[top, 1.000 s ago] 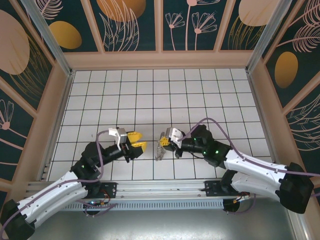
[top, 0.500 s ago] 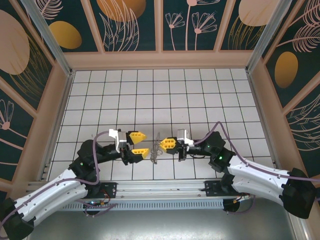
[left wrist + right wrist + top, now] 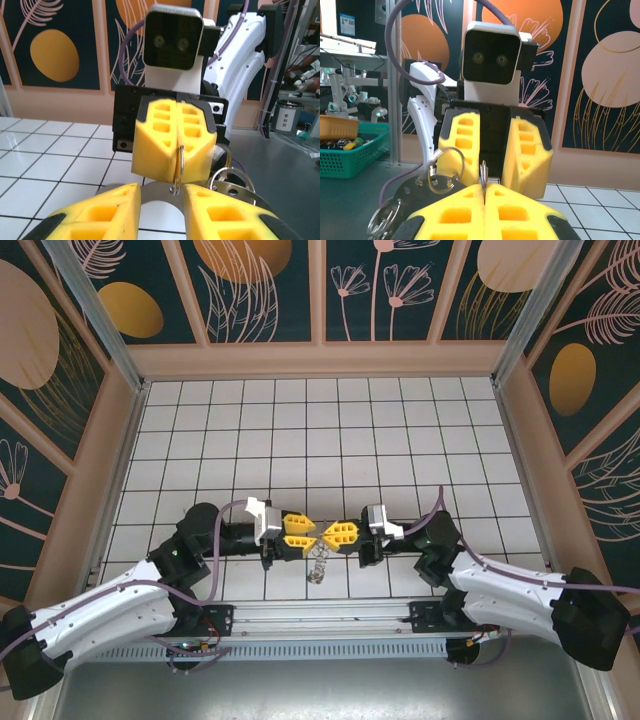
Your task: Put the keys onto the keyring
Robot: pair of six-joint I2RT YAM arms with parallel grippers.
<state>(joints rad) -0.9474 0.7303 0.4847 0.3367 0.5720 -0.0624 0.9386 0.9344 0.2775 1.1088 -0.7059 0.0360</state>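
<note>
Both arms stretched out high, tip to tip, near white tiled floor's [image 3: 300, 420] near edge.
Fingers of left gripper [image 3: 300, 533] apart; right gripper [image 3: 333, 533] clamped on thin grey metal wire keyring [image 3: 179, 165], small silver loops [image 3: 318, 568] dangling below.

White tiled floor [image 3: 300, 430], dark floral wall panels [image 3: 265, 290] — and a green basket [image 3: 350, 150].

Left pincer [image 3: 307, 537] and right pincer [image 3: 329, 534] have swung together, now tip to tip at the keyring [image 3: 318, 567].
</note>
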